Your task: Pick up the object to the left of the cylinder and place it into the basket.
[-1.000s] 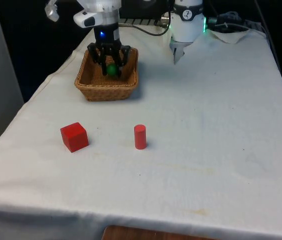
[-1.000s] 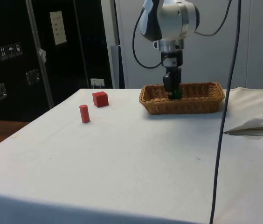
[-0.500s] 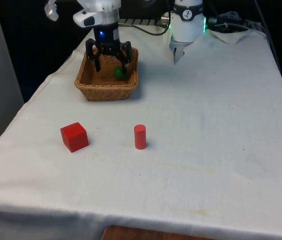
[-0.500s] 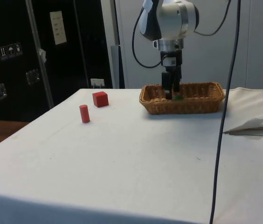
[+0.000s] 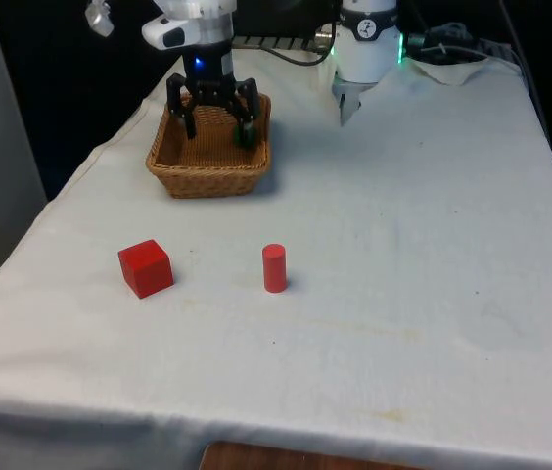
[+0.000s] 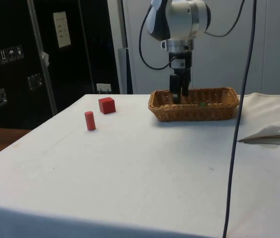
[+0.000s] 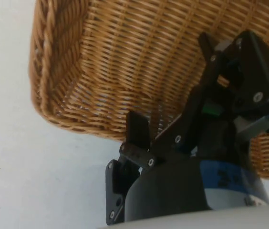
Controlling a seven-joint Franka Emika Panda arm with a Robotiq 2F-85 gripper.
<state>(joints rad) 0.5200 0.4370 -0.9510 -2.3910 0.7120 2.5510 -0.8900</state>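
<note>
- Front view, from its left: a red cube is seen on the white cloth to the left of the red cylinder, both well apart from the wicker basket.
- Farther back, the gripper is pictured above the basket with its fingers spread wide and nothing held between them.
- A small green object that was clasped in the fingers a second ago is now seen loose by the basket's wall on the front view's right; it has been released and has rolled aside.
- Side view: the green object is glimpsed inside the basket, clear of the gripper, which has been raised slightly.
- The placing is judged done for that object, though the red cube lies untouched.
</note>
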